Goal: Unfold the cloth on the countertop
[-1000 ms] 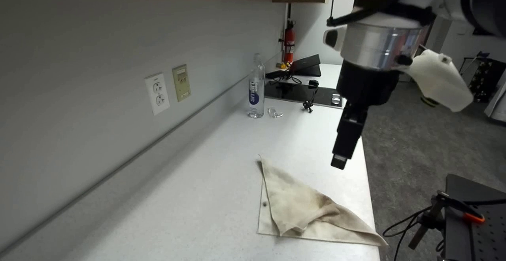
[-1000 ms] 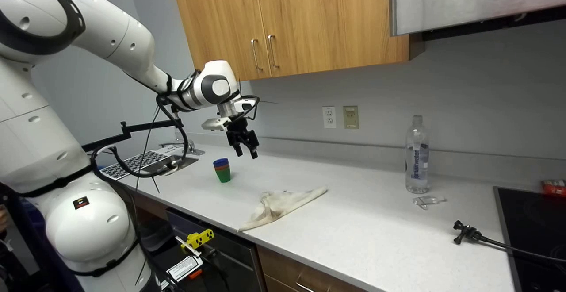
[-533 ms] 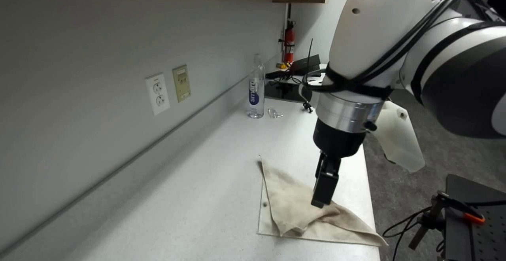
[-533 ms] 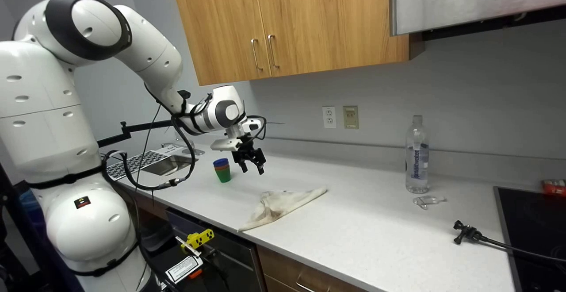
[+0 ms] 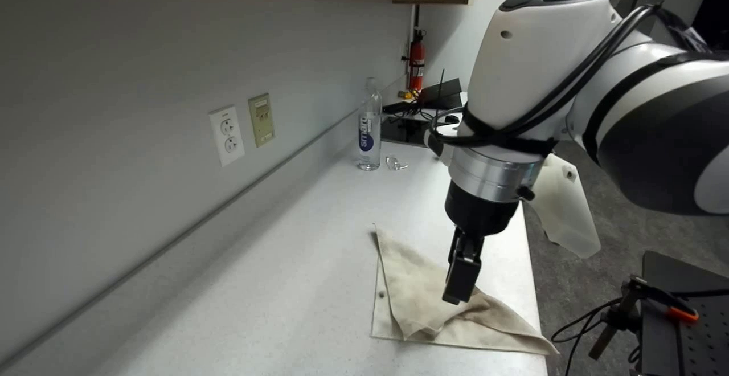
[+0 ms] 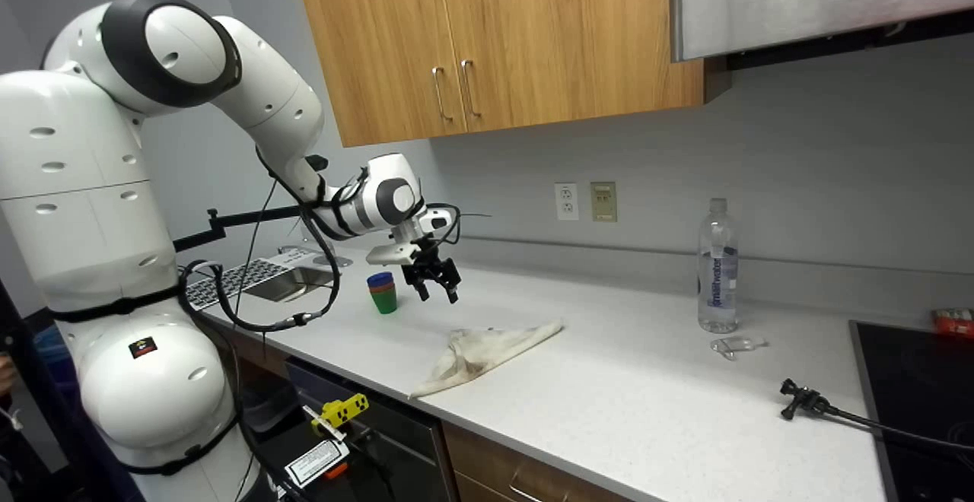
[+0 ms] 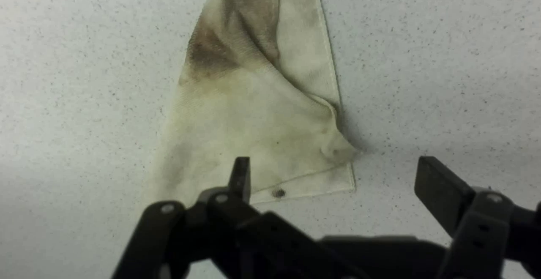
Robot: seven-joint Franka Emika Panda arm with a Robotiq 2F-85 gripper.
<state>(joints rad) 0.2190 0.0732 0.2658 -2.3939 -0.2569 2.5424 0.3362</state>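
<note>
a jointed white robot arm (image 6: 275, 100) stands bent, its black two-fingered gripper (image 7: 334, 167) pointing down and spread wide.

A clear Smartwater bottle (image 6: 717, 278) stands upright near the grey wall (image 6: 829, 175), a small transparent object (image 6: 735, 347) lying just beside its base. A white duplex outlet (image 6: 566, 201) sits next to a beige wall plate (image 6: 604, 201), below a wooden cabinet (image 6: 548, 38). A stack of cups (image 6: 384, 297), blue uppermost and green lowest, stands near a sink (image 6: 283, 287); in an exterior view, a red fire extinguisher (image 5: 417, 60) shows beyond a black cooktop (image 5: 404, 132).
</note>
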